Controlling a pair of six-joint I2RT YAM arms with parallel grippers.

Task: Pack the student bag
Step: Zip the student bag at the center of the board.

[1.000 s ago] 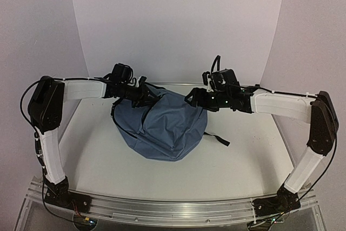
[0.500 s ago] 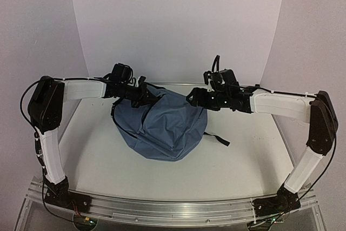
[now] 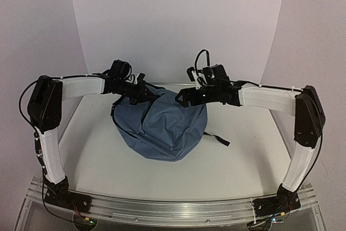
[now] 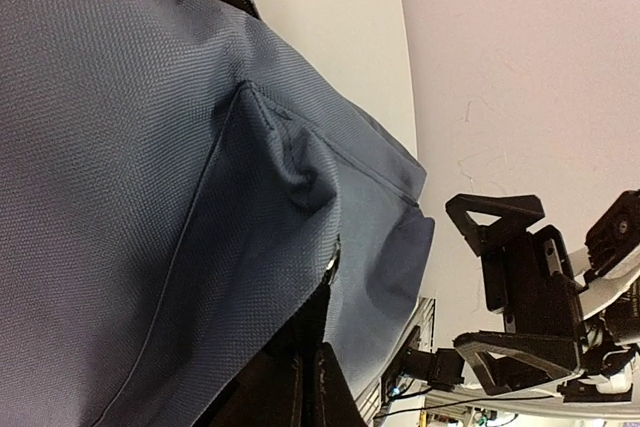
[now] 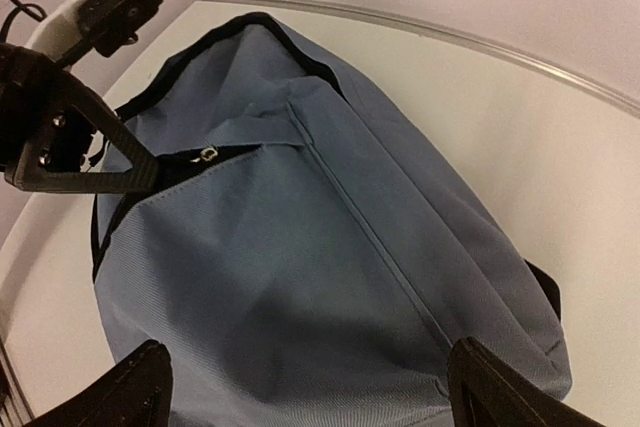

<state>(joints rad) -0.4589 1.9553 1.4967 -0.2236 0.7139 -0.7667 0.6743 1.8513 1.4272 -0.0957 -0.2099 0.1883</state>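
Note:
The student bag (image 3: 162, 125), a slate-blue backpack with black zippers, lies in the middle of the table. My left gripper (image 3: 146, 94) is at the bag's upper left edge, shut on the black zipper edge of the bag (image 4: 306, 347), just below a small metal zipper pull (image 4: 333, 265). My right gripper (image 3: 185, 97) hovers open over the bag's upper right part. In the right wrist view its fingertips (image 5: 135, 392) stand wide apart above the blue fabric (image 5: 330, 247), holding nothing. The left gripper (image 5: 70, 142) shows there beside the zipper pull (image 5: 207, 155).
A black shoulder strap (image 3: 219, 139) trails onto the white table (image 3: 254, 150) to the bag's right. White walls close in behind and at both sides. A metal rail (image 3: 173, 209) carrying both arm bases runs along the near edge.
My right gripper has moved left over the bag's top and opened wider. The left gripper has closed on the bag's zipper edge and stayed in place.

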